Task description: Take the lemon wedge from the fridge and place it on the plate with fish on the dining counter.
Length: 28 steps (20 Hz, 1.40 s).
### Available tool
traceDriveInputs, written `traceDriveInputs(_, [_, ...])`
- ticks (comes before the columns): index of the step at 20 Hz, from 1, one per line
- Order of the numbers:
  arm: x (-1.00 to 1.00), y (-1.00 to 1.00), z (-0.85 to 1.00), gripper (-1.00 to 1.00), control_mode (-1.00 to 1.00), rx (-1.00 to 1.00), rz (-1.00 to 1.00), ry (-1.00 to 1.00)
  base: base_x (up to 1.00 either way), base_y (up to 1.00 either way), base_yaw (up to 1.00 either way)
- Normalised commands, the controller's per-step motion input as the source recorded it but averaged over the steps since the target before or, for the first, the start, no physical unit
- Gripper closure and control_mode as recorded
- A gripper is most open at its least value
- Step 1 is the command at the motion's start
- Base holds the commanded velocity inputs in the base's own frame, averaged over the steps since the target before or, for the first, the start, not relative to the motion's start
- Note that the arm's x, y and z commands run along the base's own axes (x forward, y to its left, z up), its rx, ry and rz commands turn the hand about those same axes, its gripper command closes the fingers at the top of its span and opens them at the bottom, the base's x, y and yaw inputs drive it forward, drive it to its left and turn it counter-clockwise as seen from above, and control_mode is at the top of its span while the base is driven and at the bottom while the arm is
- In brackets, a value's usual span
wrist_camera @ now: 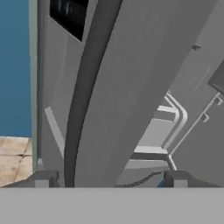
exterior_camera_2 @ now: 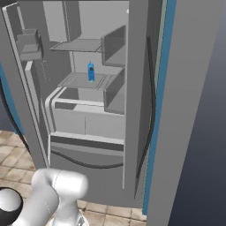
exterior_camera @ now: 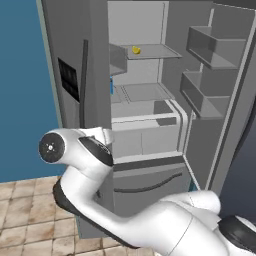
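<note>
The arm is bent low before the fridge (exterior_camera: 150,100), its elbow raised at the left of the left base view. In the hand view the hand (wrist_camera: 109,179) is seen spread wide, its two fingertips (wrist_camera: 43,178) set well apart with the edge of the open left door and its dark handle (wrist_camera: 83,109) between them; nothing is held. The lemon wedge (exterior_camera: 136,50) is shown by the left base view on the upper shelf, well above and beyond the hand. A small blue bottle (exterior_camera_2: 91,72) on the middle shelf is shown plainly by the right base view.
</note>
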Motion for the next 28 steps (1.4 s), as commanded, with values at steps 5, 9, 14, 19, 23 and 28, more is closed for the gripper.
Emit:
traceDriveInputs(5, [-0.99, -0.89, -0.16, -1.0, -1.0, 0.0, 0.0, -0.01, 0.0, 0.0, 0.0])
traceDriveInputs(9, [-0.32, -1.0, 0.01, -1.0, -1.0, 0.01, 0.0, 0.09, 0.0, 0.0, 0.0])
traceDriveInputs(14, [0.17, -1.0, 0.11, -1.0, -1.0, 0.08, 0.0, 0.33, 0.0, 0.0, 0.0])
traceDriveInputs(19, [0.69, -0.98, 0.18, -1.0, -1.0, 0.17, 0.07, 0.28, 0.0, 0.0, 0.0])
traceDriveInputs(23, [0.43, -0.58, 0.0, -1.0, -1.0, 0.15, 0.36, 0.06, 0.0, 0.0, 0.0])
traceDriveInputs(28, [0.15, -0.08, 0.31, -1.0, -1.0, 0.27, 0.19, 0.01, 0.0, 0.0, 0.0])
